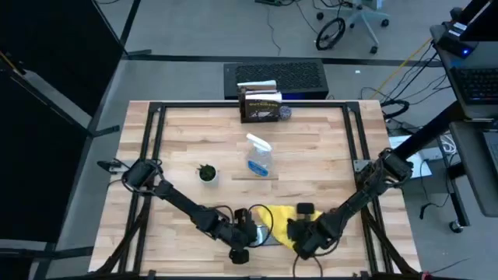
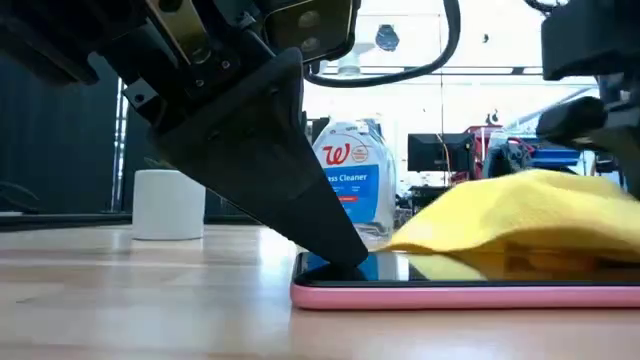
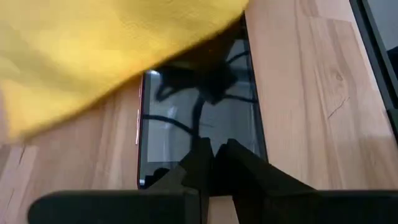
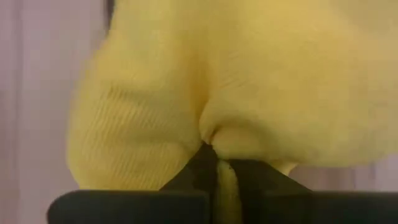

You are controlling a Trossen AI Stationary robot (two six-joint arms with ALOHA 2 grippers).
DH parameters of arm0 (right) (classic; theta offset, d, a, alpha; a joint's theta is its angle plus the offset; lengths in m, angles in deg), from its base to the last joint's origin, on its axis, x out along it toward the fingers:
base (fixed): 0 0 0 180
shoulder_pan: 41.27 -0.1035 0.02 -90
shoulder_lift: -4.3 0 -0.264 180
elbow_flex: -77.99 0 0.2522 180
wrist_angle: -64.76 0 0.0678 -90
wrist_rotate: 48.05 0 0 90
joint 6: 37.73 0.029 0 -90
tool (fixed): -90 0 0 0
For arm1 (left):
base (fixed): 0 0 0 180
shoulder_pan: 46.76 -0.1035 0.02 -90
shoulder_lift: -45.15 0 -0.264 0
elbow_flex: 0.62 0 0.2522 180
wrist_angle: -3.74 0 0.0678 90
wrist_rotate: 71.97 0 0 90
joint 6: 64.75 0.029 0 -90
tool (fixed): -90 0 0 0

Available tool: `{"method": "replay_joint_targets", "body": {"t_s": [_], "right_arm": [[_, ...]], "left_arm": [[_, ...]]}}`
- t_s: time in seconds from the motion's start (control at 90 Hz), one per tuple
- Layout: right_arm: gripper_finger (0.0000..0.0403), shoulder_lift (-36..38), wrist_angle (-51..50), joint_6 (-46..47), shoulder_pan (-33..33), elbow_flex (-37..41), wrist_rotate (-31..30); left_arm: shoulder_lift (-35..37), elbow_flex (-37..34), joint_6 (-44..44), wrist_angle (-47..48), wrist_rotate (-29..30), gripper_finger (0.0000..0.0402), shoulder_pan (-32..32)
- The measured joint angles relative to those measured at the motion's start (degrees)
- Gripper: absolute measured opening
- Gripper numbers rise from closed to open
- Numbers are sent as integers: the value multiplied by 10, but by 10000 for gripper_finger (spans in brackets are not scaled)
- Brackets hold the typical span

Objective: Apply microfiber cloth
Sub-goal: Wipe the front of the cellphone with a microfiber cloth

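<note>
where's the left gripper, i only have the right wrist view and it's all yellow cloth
Observer: The left gripper is shut, its tips pressing on the near end of the phone.
Operator: is the cloth on the phone at all
Observer: Yes, the microfiber cloth is draped over the phone's other end, leaving the left gripper's end bare.
Operator: where's the spray bottle
Observer: The spray bottle stands mid-table, behind the phone, apart from both arms.
</note>
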Motion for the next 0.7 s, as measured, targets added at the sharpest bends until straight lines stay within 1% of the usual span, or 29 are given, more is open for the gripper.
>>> {"method": "replay_joint_targets", "body": {"t_s": [0.067,0.122,0.167,0.2,0.267,0.389,0.533,0.611,0.7], "right_arm": [[11,16,75,-12,5,-16,-57],[11,21,146,-46,9,-24,-104],[11,18,203,-85,10,-24,-125],[11,9,242,-110,13,-24,-126],[11,-8,289,-136,24,-23,-115],[11,-45,314,-122,44,-24,-87],[11,-96,299,-106,59,-24,-26],[11,-101,272,-91,62,-28,11],[11,-98,212,-66,54,-31,21]], "left_arm": [[0,0,0,0,-1,38,0],[0,0,0,0,0,38,0],[0,0,0,-1,0,38,0],[0,0,0,-1,0,38,0],[0,0,0,-1,1,38,0],[0,0,0,-1,1,38,0],[0,0,1,-1,1,38,0],[0,0,1,0,1,38,0],[0,0,1,0,1,38,0]]}}
